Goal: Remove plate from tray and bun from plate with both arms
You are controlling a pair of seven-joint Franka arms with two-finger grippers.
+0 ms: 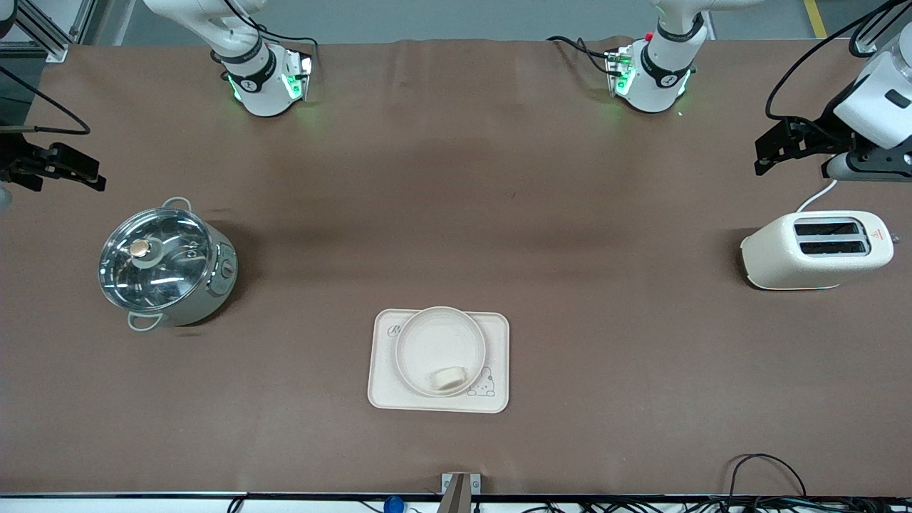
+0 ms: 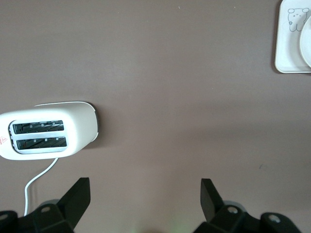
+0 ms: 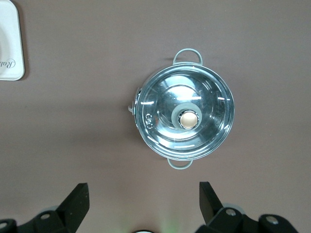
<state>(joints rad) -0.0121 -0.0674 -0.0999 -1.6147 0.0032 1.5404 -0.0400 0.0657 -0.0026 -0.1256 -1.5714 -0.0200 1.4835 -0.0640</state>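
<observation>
Front view, bun (image 1: 449, 377) in plate (image 1: 440, 350) on rabbit-printed tray (image 1: 491, 328), brown table (image 1: 456, 178), left gripper (image 2: 145, 196) spread wide above toaster (image 1: 816, 249), right gripper (image 3: 143, 196) agape over lidded pot (image 1: 167, 263).

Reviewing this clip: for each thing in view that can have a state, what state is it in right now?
plate: resting on the tray, upright.
bun: lying in the plate, at its rim nearest the front camera.
tray: flat on the table.
pot: glass lid on.
toaster: slots empty.
left gripper: open, holding nothing, above the table near the toaster.
right gripper: open, holding nothing, above the table near the pot.
</observation>
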